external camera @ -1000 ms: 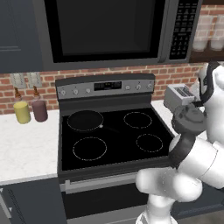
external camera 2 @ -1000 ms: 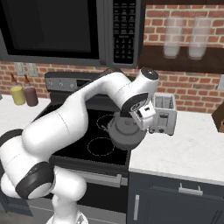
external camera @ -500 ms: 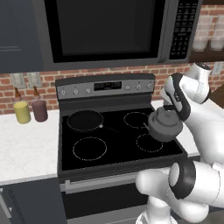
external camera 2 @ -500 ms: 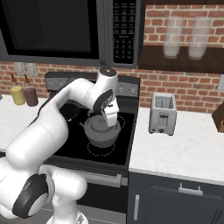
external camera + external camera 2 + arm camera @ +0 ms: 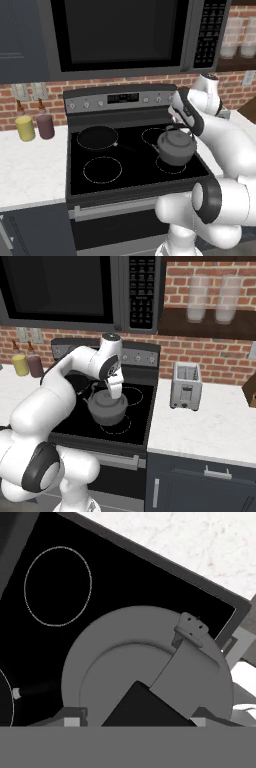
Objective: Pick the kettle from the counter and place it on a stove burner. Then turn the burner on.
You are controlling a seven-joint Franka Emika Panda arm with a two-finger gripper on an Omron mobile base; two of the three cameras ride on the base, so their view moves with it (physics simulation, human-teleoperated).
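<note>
A: Left base view: we have the kettle [image 5: 175,146] over the front-right ring, the stove burner [image 5: 170,165]. Half a second ago it hung further right, near the cooktop's right edge; a second ago it was out past the stove by the toaster.

B: In the right base view we see the same. The kettle [image 5: 106,407] sits over the front-right ring [image 5: 116,429], under the wrist. Touching the glass or just above it, we cannot tell.

A: Gripper state?

B: The gripper [image 5: 114,391] comes down onto the handle, and in the hand view we see the kettle [image 5: 145,662] right beneath the hand, handle strap running up toward the hinge. The fingertips are mostly cut off by the frame edge, so strictly we cannot tell closed from open. The kettle has travelled with the hand across the frames.

A: Surroundings?

B: Black glass cooktop [image 5: 125,172] with four white rings, control panel [image 5: 117,99] behind it, microwave [image 5: 120,35] above. White counter [image 5: 30,165] on the left with a yellow bottle [image 5: 25,127] and a dark purple one [image 5: 45,126] against the brick wall. On the right counter [image 5: 200,426] a toaster [image 5: 185,386] stands well apart from the kettle, two glass jars [image 5: 210,298] on the shelf above.
</note>
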